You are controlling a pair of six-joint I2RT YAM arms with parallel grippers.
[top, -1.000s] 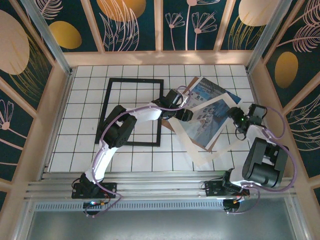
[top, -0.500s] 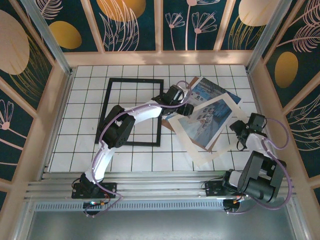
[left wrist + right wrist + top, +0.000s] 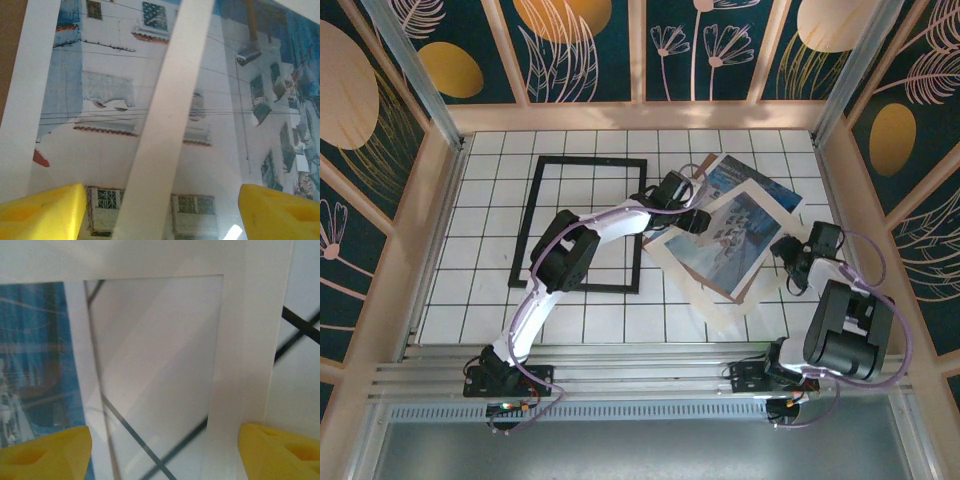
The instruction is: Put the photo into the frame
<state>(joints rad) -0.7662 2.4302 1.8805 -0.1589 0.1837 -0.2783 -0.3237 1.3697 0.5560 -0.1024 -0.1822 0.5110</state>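
While both arms reach over the right half of the white tiled table, I log the layout. The thin black rectangular frame lies flat on the left-centre tiles, and bare tiles show through its opening. The left arm crosses its bottom edge and right side. The blue-toned paper photo of pale multi-storey buildings lies to the right of the frame, outside it and skewed. It sits in a loose stack with a cream-white mat border sheet.

Left wrist camera: the yellow left fingers stand wide apart with nothing gripped between them. Beneath them I see the photo, crossed diagonally by one strip of the mat. A plain brown backing board shows at the upper left edge. I cannot tell whether the fingers touch the paper.

Right wrist camera: the yellow right fingers are also spread wide, holding nothing, over a corner of the mat. Through the mat's window I see dark grout lines and the photo's blue edge at left.
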